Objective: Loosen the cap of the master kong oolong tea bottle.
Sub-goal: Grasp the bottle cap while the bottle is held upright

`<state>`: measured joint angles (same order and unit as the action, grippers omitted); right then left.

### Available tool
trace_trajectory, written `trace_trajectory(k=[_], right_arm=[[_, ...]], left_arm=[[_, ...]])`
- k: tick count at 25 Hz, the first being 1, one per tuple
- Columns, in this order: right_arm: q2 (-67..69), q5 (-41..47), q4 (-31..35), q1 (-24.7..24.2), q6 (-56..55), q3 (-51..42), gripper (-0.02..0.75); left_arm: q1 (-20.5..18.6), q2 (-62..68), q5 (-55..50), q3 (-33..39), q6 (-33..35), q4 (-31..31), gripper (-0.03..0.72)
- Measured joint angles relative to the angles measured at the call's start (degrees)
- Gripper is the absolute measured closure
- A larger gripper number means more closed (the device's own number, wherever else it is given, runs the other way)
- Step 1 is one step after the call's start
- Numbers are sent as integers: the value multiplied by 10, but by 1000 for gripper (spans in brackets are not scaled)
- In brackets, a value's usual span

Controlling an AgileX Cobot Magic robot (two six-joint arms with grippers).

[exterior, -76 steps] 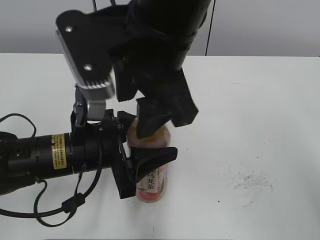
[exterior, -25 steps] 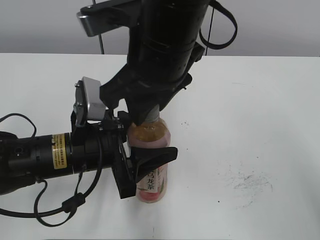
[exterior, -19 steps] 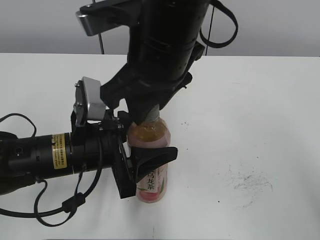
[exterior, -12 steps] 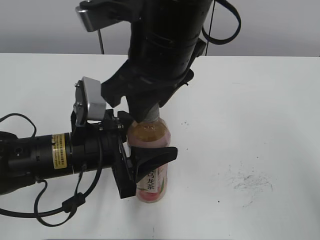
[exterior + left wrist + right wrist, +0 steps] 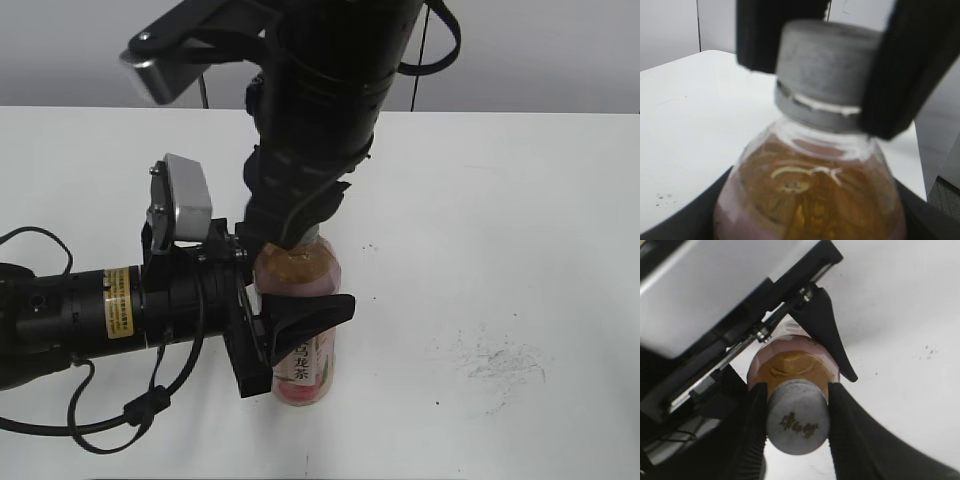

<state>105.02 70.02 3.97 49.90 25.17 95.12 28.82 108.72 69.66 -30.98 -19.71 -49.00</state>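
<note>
At the lower centre of the exterior view, the master kong oolong tea bottle (image 5: 300, 335) stands upright on the white table (image 5: 520, 230), its pink label facing the camera. The left gripper (image 5: 290, 320), reaching in from the lower left of the frame, clamps the bottle's body between its dark jaws just above the label. Directly above, the right gripper (image 5: 292, 232) descends from the top centre, and its fingers (image 5: 847, 432) bracket the cap (image 5: 797, 422); the right wrist view shows the grey cap, dark logo upward, pinched between the two black pads. The left wrist view shows those pads pressed against the cap's ribbed sides, a thin gap visible at the tamper ring.

The loosening twist appears to be underway or about to begin. The risk lies in grip: if the pads slip on the ribbed rim, the wrist would turn without the cap. If the lower clamp is too light, the whole bottle could spin with it, or tilt and squeeze tea out once the seal breaks.
</note>
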Motion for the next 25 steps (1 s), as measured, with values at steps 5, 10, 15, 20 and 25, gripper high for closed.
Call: trace_trajectory(k=[5, 10, 15, 20, 25], right_arm=[[-1, 1, 6, 0, 265, 0, 463], [-2, 8, 5, 2, 591, 0, 463], [-3, 8, -6, 7, 892, 0, 463], [-3, 5, -9, 8, 1047, 0, 463], [-3, 5, -10, 9, 906, 0, 437]], left_arm=[[0, 0, 0, 0, 2, -1, 244], [0, 0, 0, 0, 5, -5, 244], [0, 0, 0, 0, 5, -4, 244], [0, 0, 0, 0, 4, -3, 244], [0, 0, 0, 0, 3, -3, 244]])
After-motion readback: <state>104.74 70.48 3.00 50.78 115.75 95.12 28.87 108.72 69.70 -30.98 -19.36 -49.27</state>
